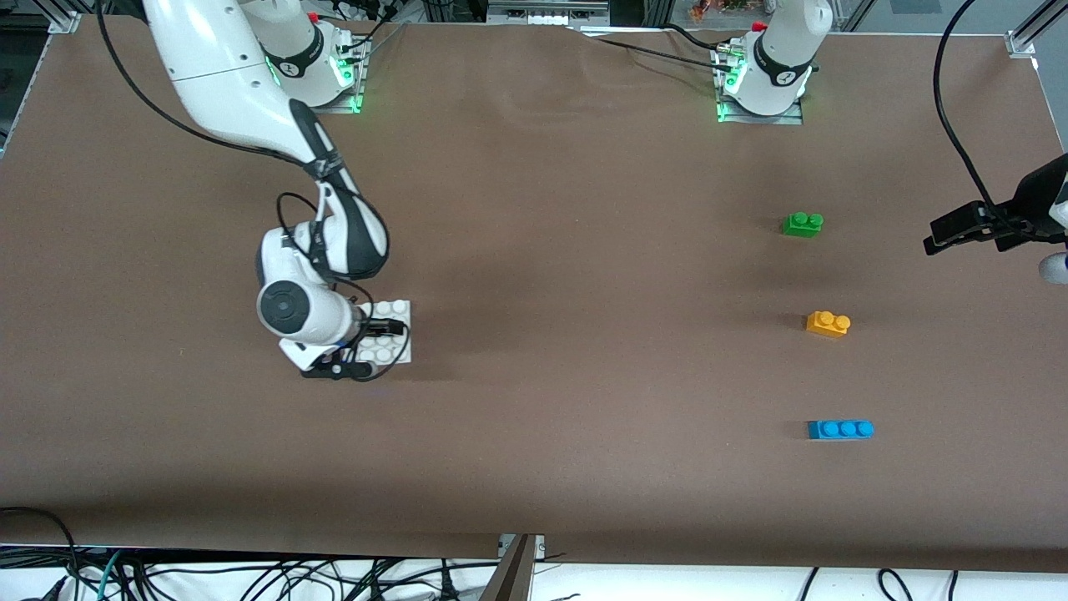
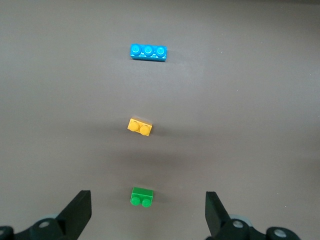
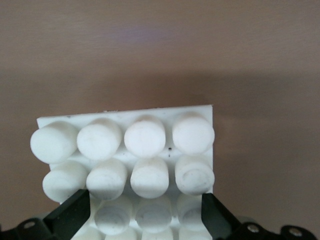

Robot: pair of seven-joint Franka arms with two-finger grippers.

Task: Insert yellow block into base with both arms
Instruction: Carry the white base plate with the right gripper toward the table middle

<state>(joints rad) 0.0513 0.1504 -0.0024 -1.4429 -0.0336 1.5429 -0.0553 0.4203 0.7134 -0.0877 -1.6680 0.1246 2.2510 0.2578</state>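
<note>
The yellow block lies on the table toward the left arm's end, between the green brick and the blue brick. It also shows in the left wrist view. My left gripper is open and empty, up in the air at that end of the table. The white base lies flat toward the right arm's end. My right gripper is low over the base, open, with a finger on either side of the studs. The base fills the lower middle of the right wrist view.
The green brick is farther from the front camera than the yellow block, and the blue three-stud brick is nearer. A black cable hangs above the left gripper. Brown cloth covers the table.
</note>
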